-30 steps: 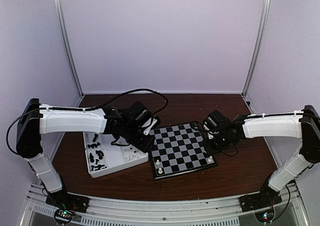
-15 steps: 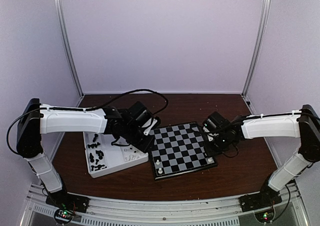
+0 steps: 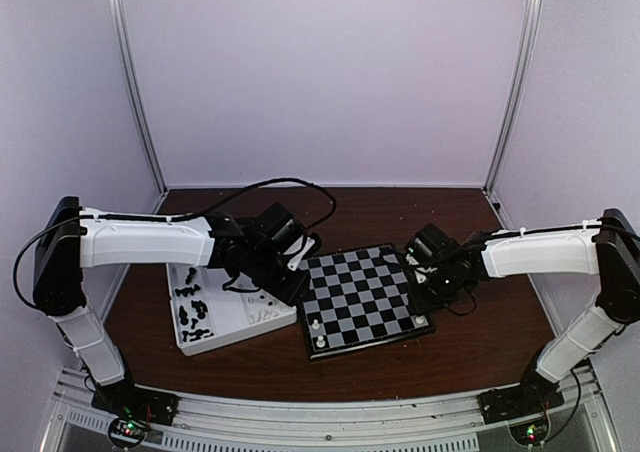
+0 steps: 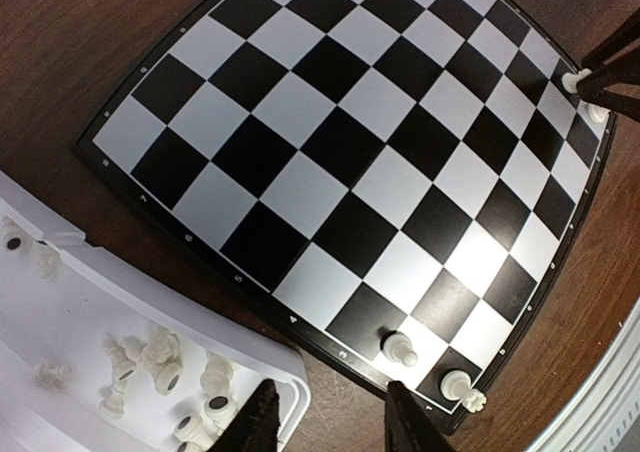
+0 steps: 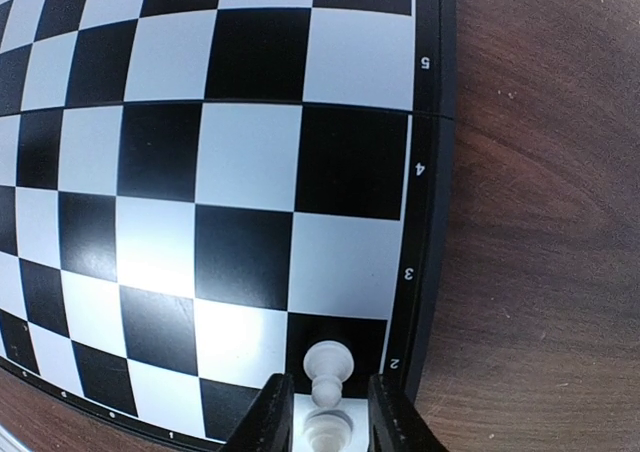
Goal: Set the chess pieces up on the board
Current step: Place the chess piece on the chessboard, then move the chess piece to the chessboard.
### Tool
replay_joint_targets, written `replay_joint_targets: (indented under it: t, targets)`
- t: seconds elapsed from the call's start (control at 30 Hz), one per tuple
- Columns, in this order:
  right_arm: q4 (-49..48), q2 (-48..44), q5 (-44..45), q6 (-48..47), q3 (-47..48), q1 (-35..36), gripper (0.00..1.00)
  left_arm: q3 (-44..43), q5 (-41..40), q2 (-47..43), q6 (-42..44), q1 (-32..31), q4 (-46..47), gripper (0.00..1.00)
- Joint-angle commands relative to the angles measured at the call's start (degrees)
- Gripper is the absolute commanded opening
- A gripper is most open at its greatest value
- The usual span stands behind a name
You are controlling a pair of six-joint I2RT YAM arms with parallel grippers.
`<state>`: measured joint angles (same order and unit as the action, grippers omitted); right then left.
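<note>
R gripper (image 5: 330,392) is hanging low over the board (image 3: 362,294) at its near right corner. Its fingers are standing a little apart w/ a white piece (image 5: 328,430) between them, and a sliver of sq is showing either side, so it is gripping nothing. A white pawn (image 5: 328,364) is standing just ahead of the tips on the black sq by the rim's 2 mark, right at the board edge, w/ brown table (image 5: 540,222) running on beyond the rim. L gripper (image 4: 330,387) is hovering over the strip of table btw the board's left edge and the tray (image 3: 235,322). Its jaws are sitting partly open and holding nothing. The tray's corner is lying just beside the board rim, not touching it. Loose pieces (image 4: 150,357) are lying in the tray. Two more white pieces (image 4: 400,349) are standing on neighbouring sqs at the near left corner, hard by the rim. Open checks are stretching btw the two arms.
</note>
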<state>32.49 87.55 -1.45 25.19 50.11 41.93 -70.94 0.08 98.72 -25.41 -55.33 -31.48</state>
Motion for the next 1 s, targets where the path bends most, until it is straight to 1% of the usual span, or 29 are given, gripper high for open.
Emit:
replay_joint_targets:
  t: [0.0, 0.17, 0.33, 0.47, 0.7, 0.83, 0.97]
  targets:
    - [1.16, -2.0, 1.19, -0.82, 1.44, -0.62, 0.29, -1.61, 3.39, 0.69, 0.68, 0.08, 1.95, 0.4]
    - [0.76, -4.6, 2.13, -1.61, 2.22, -0.72, 0.33, -1.62, 5.44, 1.13, 1.22, -0.28, 1.82, 0.4]
    - [0.58, -6.83, 3.48, -2.16, 2.53, -0.71, 0.37, -3.22, 6.85, 3.88, 1.92, -1.14, -0.24, 0.42]
    - [0.26, -8.65, 4.33, -2.25, 2.5, -0.71, 0.37, -5.35, 7.15, 6.24, 2.77, -2.27, -1.91, 0.42]
    - [-0.32, -11.3, 5.65, -2.34, 2.01, -0.76, 0.39, -7.55, 7.51, 9.64, 3.17, -2.91, -4.48, 0.36]
    - [-0.54, -11.59, 5.84, -2.29, 1.84, -0.71, 0.39, -7.61, 7.92, 10.42, 3.13, -3.2, -4.73, 0.31]
    - [-0.76, -11.52, 5.73, -2.16, 1.84, -0.74, 0.39, -8.08, 7.22, 11.29, 3.3, -3.23, -5.36, 0.3]
